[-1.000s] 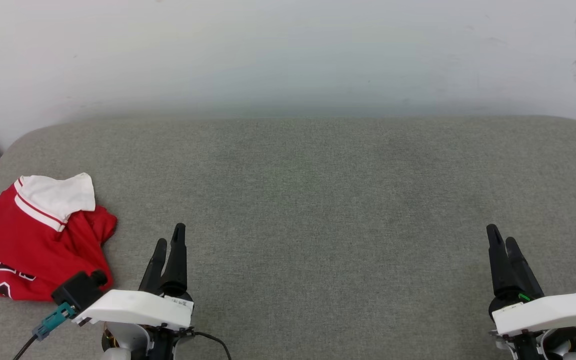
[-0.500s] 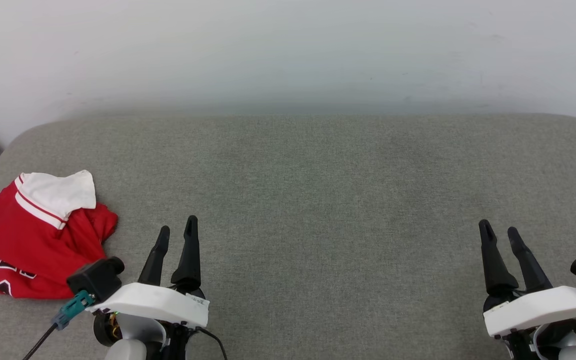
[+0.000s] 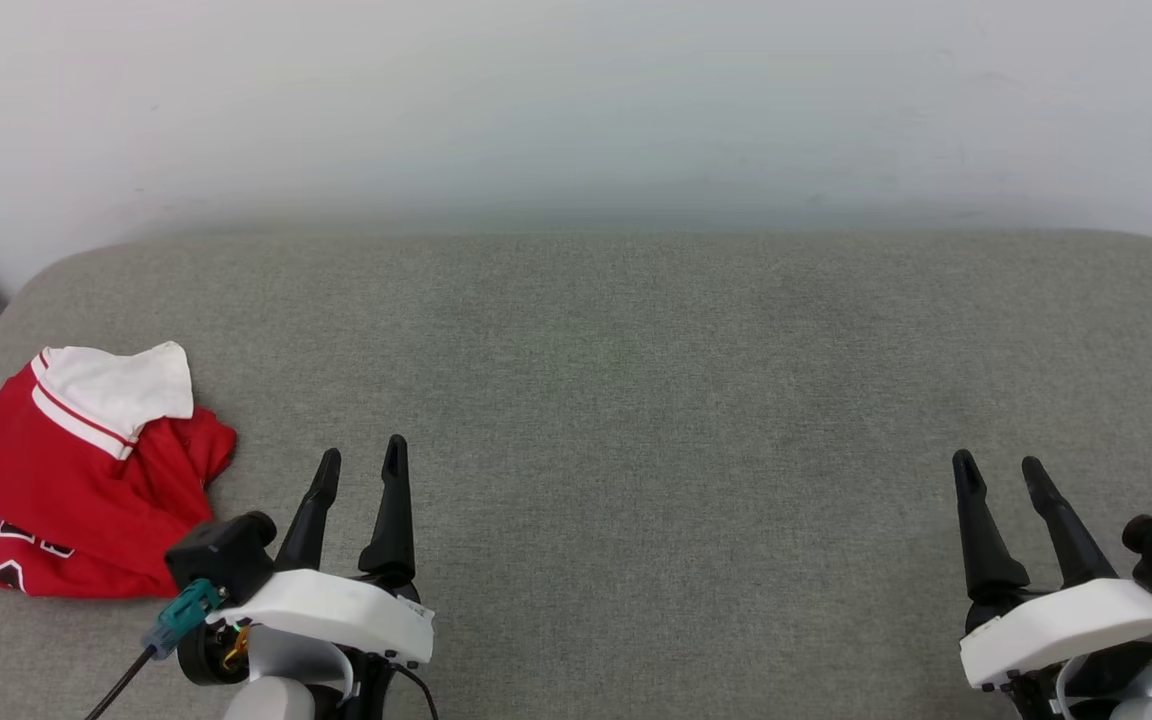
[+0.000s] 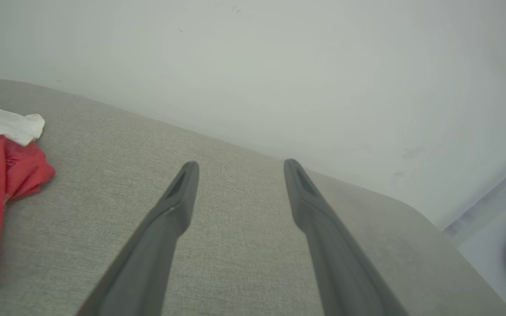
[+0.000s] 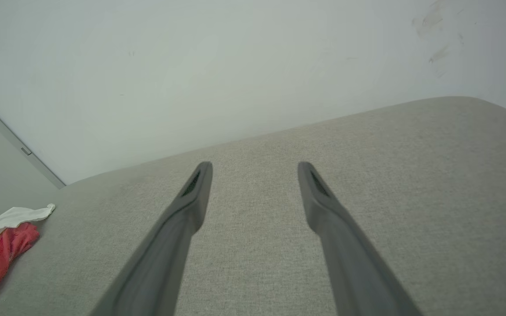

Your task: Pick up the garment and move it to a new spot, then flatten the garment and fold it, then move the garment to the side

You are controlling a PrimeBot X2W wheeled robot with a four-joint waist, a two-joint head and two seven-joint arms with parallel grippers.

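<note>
Presently: left gripper (image 3: pixel 363 452), jaws parted, empty; right gripper (image 3: pixel 997 460), jaws likewise parted, empty. Both pairs were closed 1 second ago and have since spread. Garment (image 3: pixel 66 480): crumpled heap at the left end of the grey cushion (image 3: pixel 636 350), just left of the left gripper, untouched. Judgement: pick-up readied, not begun.

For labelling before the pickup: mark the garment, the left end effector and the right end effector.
garment (image 3: pixel 66 490): head view, on the red body below the white sleeve.
left end effector (image 3: pixel 363 452): head view, midway between its two fingertips.
right end effector (image 3: pixel 998 463): head view, midway between its two fingertips.
</note>
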